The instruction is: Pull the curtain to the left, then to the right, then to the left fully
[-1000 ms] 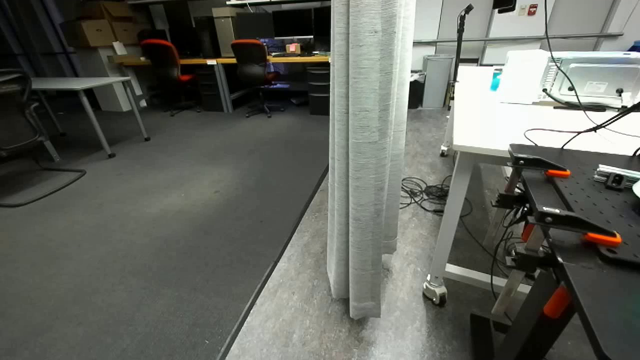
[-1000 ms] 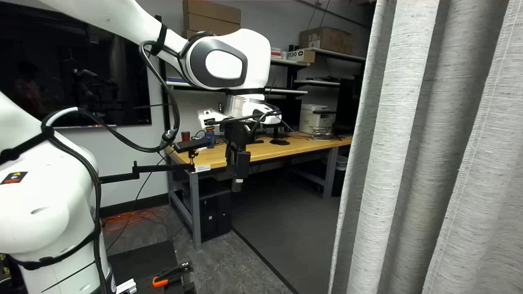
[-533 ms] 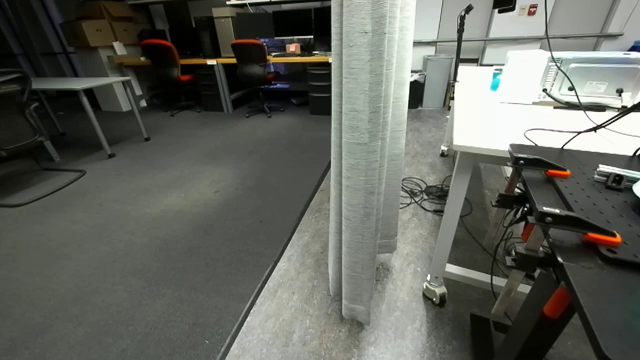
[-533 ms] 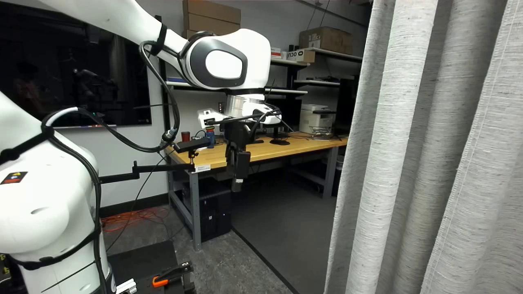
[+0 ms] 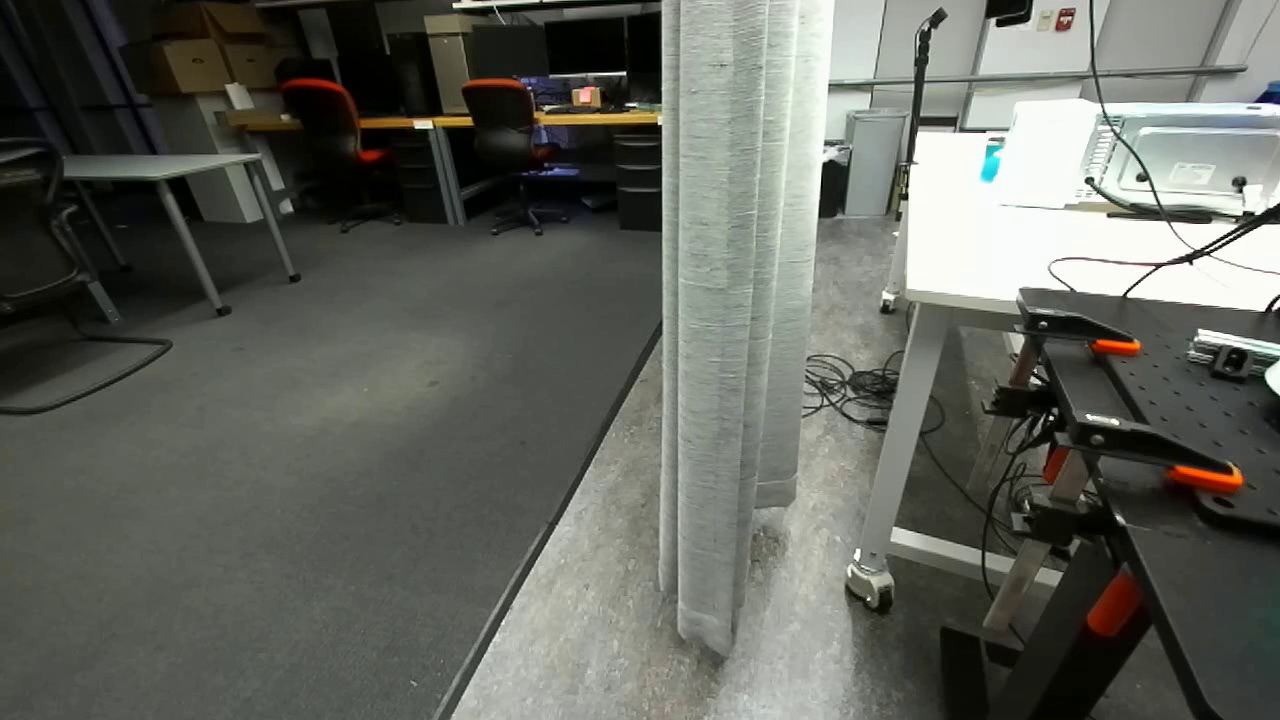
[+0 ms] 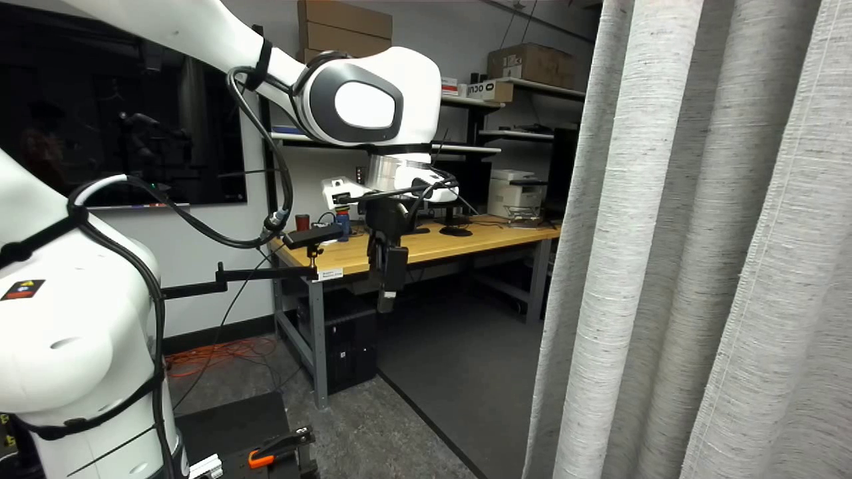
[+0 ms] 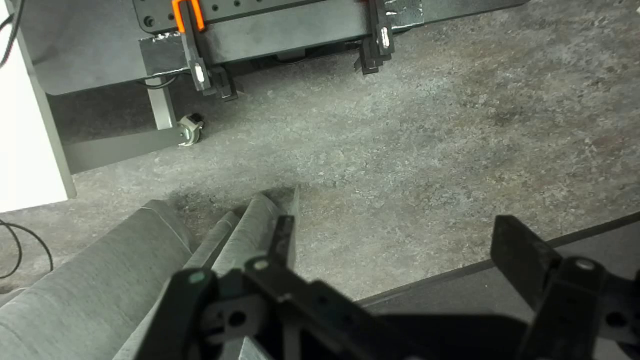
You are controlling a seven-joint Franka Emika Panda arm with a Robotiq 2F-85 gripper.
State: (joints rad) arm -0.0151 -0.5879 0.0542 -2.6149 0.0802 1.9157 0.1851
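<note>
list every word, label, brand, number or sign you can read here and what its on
"OCU", on a box in an exterior view.
Too small or blurred to read:
desk label on the wooden desk;
warning sticker on the robot arm;
carton label;
red wall sign;
appliance label.

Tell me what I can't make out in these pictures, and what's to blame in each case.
The curtain: top cut off by the upper edge in both exterior views; hem cut off by the lower edge in an exterior view.
Wrist view: part of the curtain is hidden behind the gripper.
The desk label: wording too small in an exterior view.
The robot arm: partly cut off by the upper edge there.
</note>
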